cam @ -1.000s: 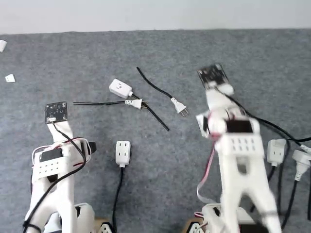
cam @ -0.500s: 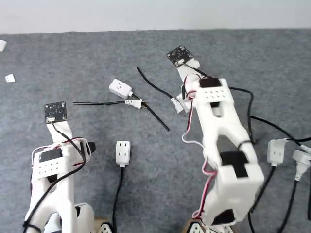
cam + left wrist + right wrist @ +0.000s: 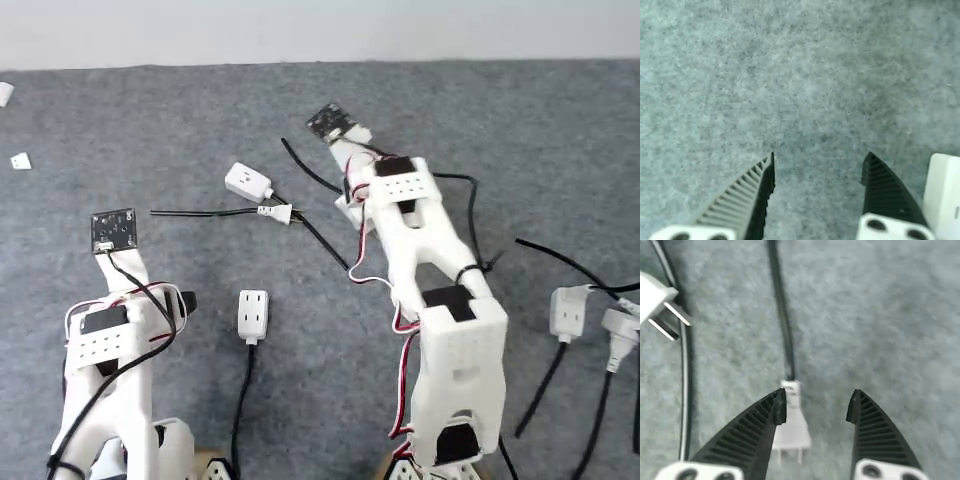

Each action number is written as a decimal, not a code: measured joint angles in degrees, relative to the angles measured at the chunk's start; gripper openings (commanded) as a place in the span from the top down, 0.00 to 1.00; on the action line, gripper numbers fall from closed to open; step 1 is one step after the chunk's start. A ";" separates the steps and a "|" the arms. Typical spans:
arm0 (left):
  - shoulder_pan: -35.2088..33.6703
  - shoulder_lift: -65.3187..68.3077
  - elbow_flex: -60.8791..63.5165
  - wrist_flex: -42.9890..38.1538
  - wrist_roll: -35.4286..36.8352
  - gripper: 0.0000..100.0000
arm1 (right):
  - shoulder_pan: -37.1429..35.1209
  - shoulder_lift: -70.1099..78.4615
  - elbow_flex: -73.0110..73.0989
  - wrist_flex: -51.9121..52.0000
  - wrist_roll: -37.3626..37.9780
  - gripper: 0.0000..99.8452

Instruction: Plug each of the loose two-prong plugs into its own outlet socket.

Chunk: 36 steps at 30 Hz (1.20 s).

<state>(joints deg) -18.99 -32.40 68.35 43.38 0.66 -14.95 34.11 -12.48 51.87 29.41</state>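
We see the right claw [image 3: 818,399] low over the grey tabletop [image 3: 520,140] with its jaws apart. A white two-prong plug [image 3: 790,432] lies flat between them, close against one finger [image 3: 755,435] (whether they touch we cannot tell). The plug's black cord [image 3: 782,320] runs straight away from the claw. A second plug [image 3: 275,212] lies nearby, just beside a small white adapter [image 3: 247,182]. The left claw [image 3: 821,159] hangs over bare grey surface, its jaws likewise apart. A white outlet socket [image 3: 253,313] lies between the two arms.
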 measured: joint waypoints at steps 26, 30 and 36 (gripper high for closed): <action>0.00 0.00 0.00 0.00 0.00 0.73 | 0.09 5.98 -3.43 -3.52 0.18 0.98; 0.00 0.00 0.00 0.00 0.00 0.73 | 0.09 5.98 -3.43 -3.52 0.26 0.98; 0.00 0.00 0.00 0.00 0.00 0.73 | 0.09 5.98 -3.43 -3.34 0.18 0.94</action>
<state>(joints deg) -18.99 -32.40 68.35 43.38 0.66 -14.86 40.09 -15.91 48.53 29.58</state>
